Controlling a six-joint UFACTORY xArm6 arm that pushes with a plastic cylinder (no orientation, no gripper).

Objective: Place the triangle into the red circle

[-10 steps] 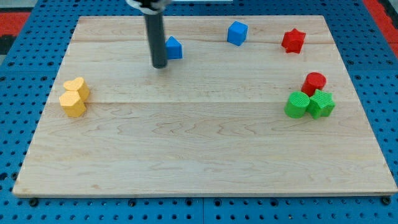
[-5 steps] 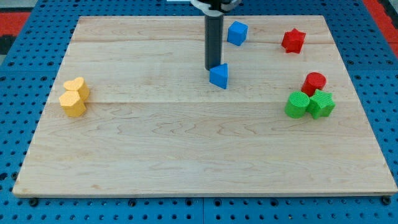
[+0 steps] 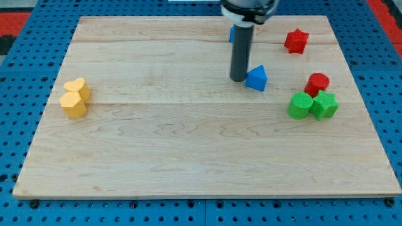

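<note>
A blue triangle block lies on the wooden board, right of centre in the upper half. My tip stands just to the left of it, touching or nearly touching its left side. The red circle block sits further to the view's right, just above two green blocks. The rod rises to the view's top and partly hides a blue cube behind it.
A green cylinder and a green star-like block touch below the red circle. A red star sits at the upper right. A yellow heart and a yellow hexagon sit at the left edge.
My tip has moved right and slightly down across the board, pushing the blue triangle from the upper left of centre toward the red circle. The other blocks have not moved.
</note>
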